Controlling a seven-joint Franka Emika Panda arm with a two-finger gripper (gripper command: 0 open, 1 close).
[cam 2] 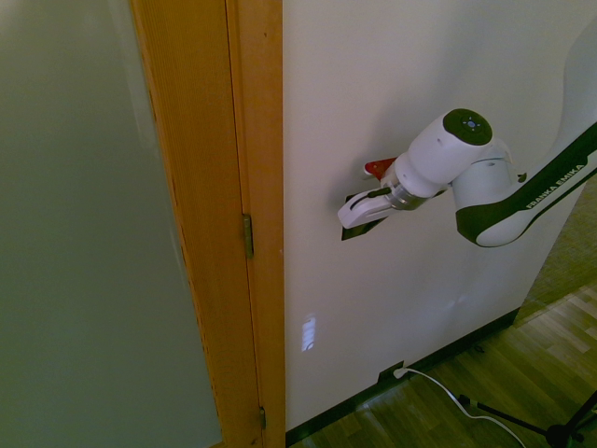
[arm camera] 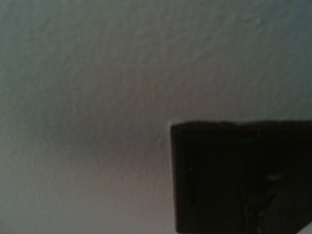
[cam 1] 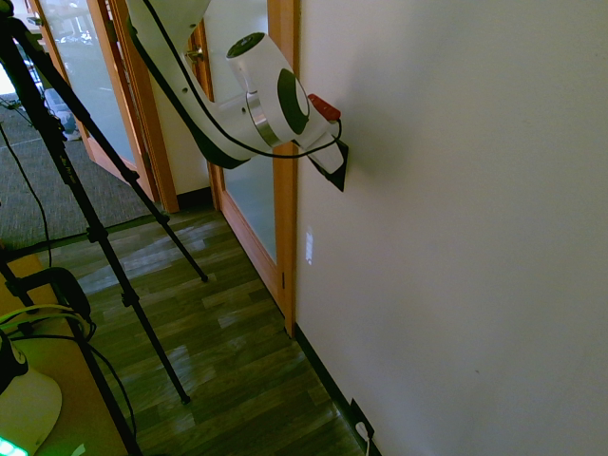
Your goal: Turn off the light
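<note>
Switch [cam 1: 337, 163] plate, flat matte black, sits fixed on the white wall [cam 1: 456, 237] beside the wooden door frame [cam 1: 283, 190], with the pincer [cam 1: 328, 152] against it. Probably stiff and rigid: nothing to grasp, so press its face. I cannot tell whether the pincer is released or clenched. No containers appear.
</note>
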